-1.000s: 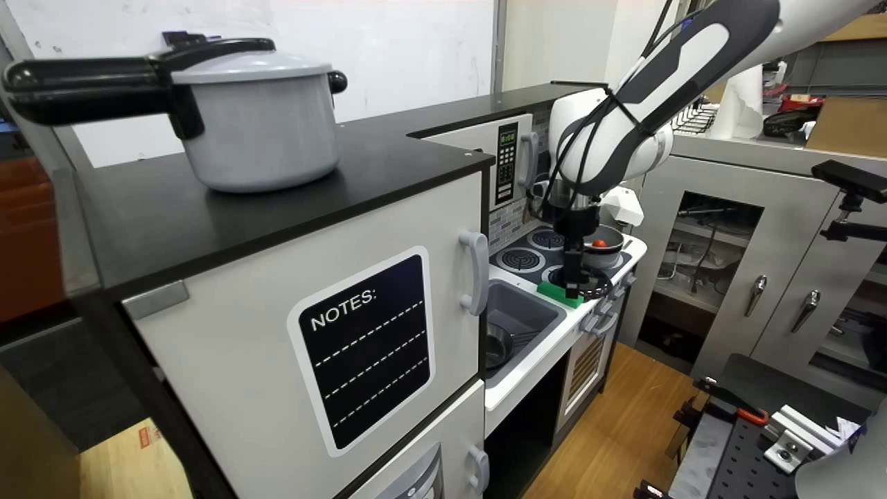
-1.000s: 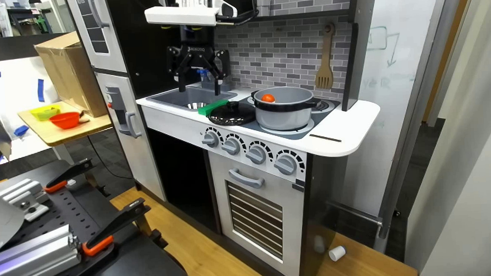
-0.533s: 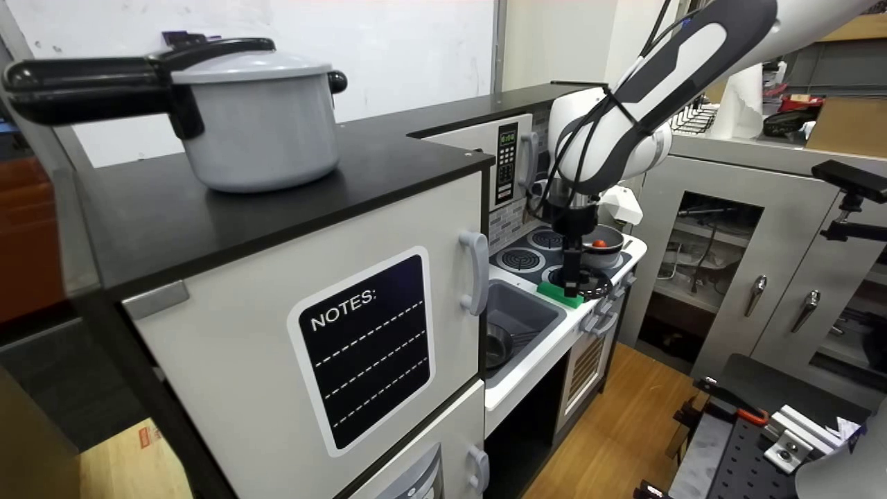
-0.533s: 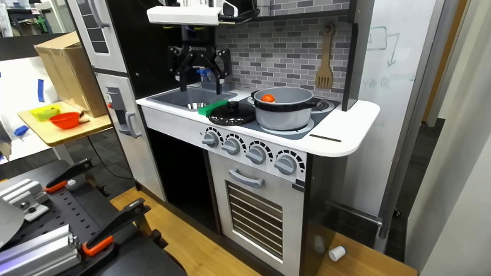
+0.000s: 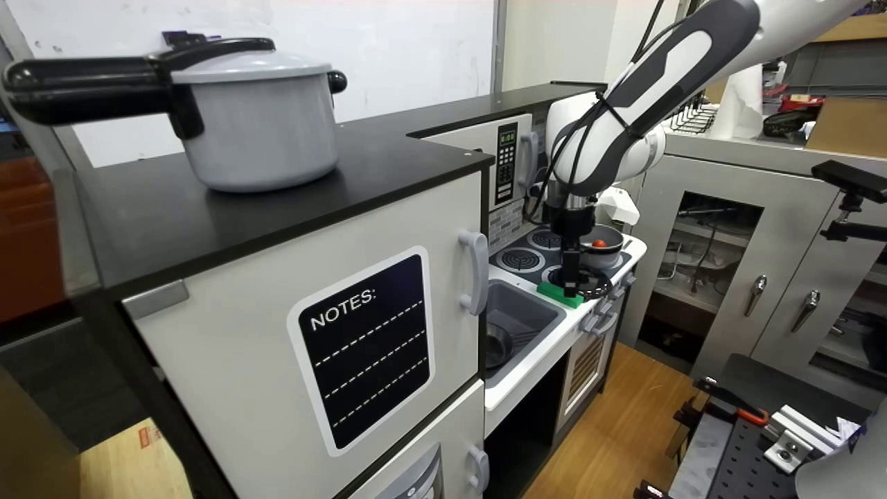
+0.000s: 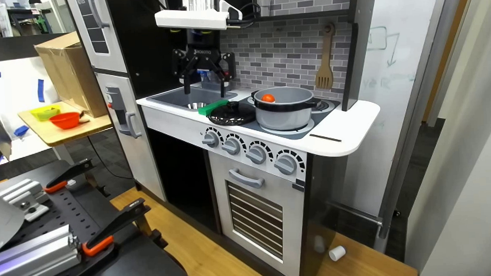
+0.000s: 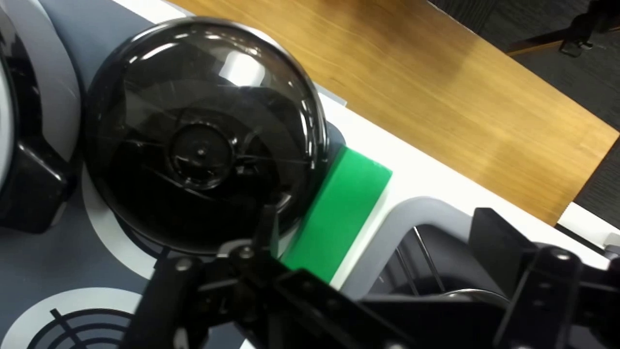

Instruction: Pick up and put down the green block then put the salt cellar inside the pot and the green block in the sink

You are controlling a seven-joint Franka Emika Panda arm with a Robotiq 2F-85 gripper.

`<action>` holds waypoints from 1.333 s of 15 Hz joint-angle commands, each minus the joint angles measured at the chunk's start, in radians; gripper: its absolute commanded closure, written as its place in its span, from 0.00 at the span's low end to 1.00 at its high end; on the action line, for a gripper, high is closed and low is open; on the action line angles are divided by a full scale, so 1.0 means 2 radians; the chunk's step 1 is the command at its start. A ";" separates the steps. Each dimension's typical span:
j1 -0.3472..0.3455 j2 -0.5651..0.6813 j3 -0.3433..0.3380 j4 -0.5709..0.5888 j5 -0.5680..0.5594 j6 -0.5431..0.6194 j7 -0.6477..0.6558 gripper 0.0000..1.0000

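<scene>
— White toy-kitchen counter (image 6: 344, 127): the green block (image 7: 341, 213) lies between the sink (image 5: 516, 305) and the black lid (image 7: 208, 111).
— And the gripper (image 6: 205, 92)?
— Spread wide, holding nothing, above the counter.
— Probable failure?
— The lid crowds the block; whether they touch is unclear. An off-centre descent could strike the lid or nudge the block into the sink early.

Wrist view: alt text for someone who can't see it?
Bright green block lying between a dark glossy lid and the grey sink, seen from above. Open black fingers at the bottom hold nothing. Wooden flooring shows at upper right.
</scene>
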 commanded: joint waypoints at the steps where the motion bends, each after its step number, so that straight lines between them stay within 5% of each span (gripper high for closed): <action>1: -0.006 0.023 0.006 0.022 0.006 -0.002 -0.019 0.00; 4: -0.005 0.026 0.008 0.024 0.009 -0.003 -0.024 0.00; 10: 0.000 0.048 0.006 0.035 -0.014 0.001 0.071 0.00; 20: -0.001 0.077 0.015 0.067 -0.022 -0.010 0.099 0.00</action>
